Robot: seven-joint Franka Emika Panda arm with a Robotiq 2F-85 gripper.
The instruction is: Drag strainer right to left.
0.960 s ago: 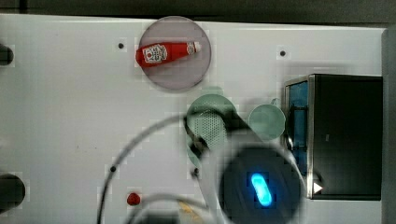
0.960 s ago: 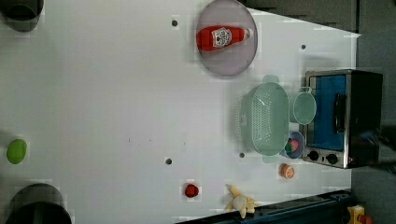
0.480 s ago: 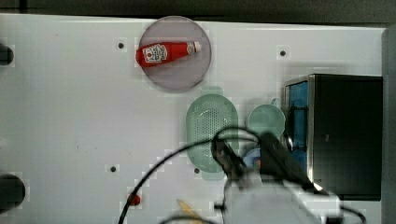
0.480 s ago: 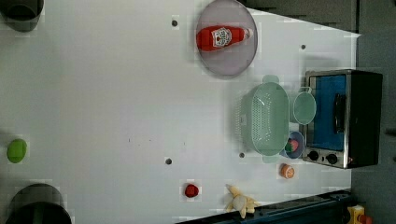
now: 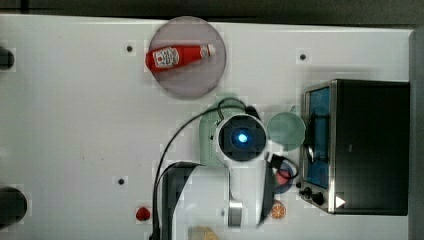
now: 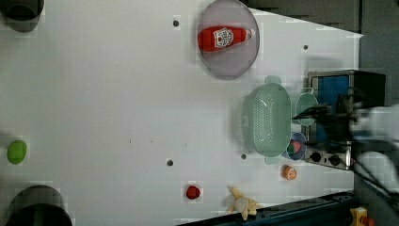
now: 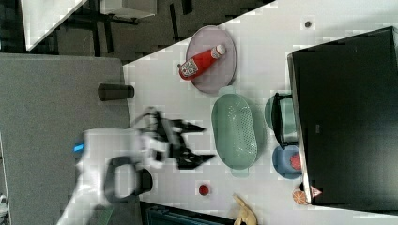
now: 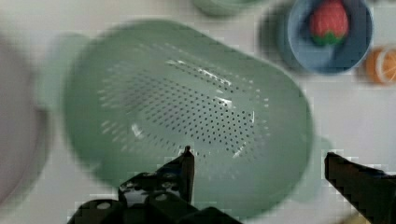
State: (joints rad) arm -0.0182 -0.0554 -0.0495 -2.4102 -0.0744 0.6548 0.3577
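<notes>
Half a second ago the top view showed the arm low in the picture, with most of the pale green oval perforated strainer (image 5: 207,131) uncovered; now the round wrist with its blue light sits right over the strainer and hides most of it, and in the left view the arm has come in from the right edge, where none stood before. The strainer, the plate and the cup lie where they lay.

The black two-fingered gripper (image 8: 259,163) hangs above the strainer (image 8: 187,116) with its fingers spread wide and holding nothing; in the wrist view one fingertip (image 8: 187,154) stands over the perforated floor and the other beyond the rim by an end tab.

The surface is a white table (image 6: 103,103) with small dark dots in it. On it lie a grey round plate (image 6: 228,63) bearing a red ketchup bottle (image 6: 223,37), a round mint-green cup (image 6: 307,108) just beside the strainer (image 6: 267,117), and a dark toaster oven (image 5: 372,145) with a blue-lit door. Beyond the table, the right view shows grey floor.

The strainer's long axis runs up and down in the top view, left view and right view (image 7: 234,131), one tab toward the plate, the other toward a yellow plush toy. It stands open side up between plate and oven, apart from the plate
</notes>
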